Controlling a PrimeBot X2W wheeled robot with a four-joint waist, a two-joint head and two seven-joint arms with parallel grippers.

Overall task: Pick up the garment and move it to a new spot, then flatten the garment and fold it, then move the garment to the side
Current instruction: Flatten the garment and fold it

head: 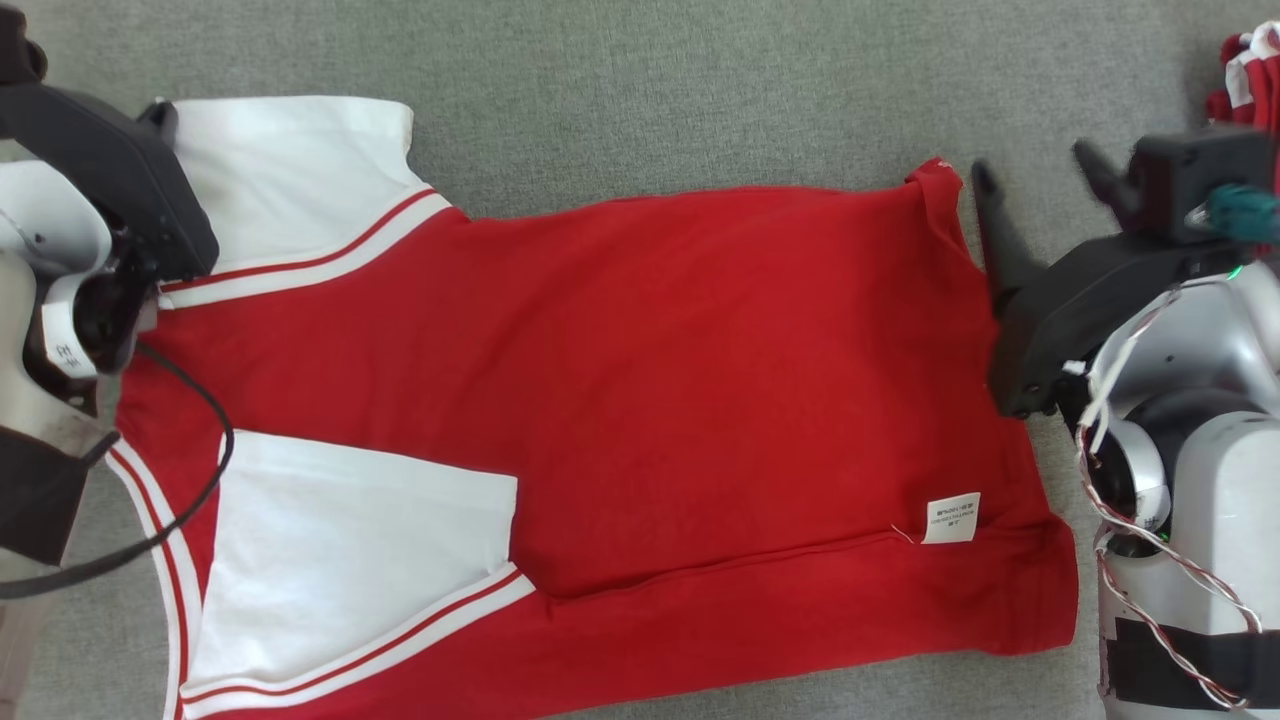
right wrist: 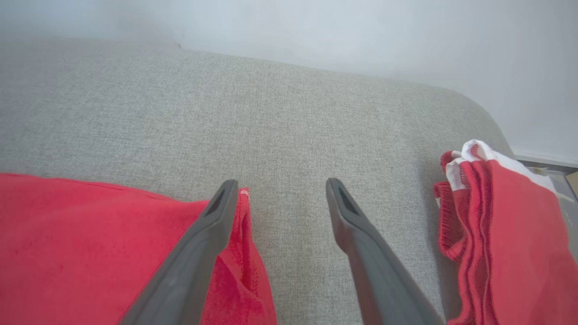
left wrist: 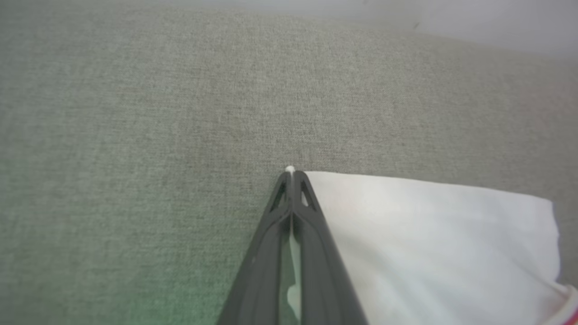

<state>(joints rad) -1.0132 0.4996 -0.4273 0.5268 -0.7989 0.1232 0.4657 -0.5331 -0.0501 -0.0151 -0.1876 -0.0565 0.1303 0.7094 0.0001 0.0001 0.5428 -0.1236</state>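
Fingers [left wrist: 311, 225] of the left gripper [left wrist: 291, 175] clamp the garment [head: 700, 380] by its white sleeve [left wrist: 429, 234] at ten o'clock; the right gripper [right wrist: 282, 183], fingers apart, should pinch the two o'clock hem corner [right wrist: 244, 234] likewise.

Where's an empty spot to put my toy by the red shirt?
The grey surface is bare past the far edge of the red shirt, between the white sleeve and the right end effector. It's crowded right, by the clothes pile, and left, where the left end effector pinches the sleeve.
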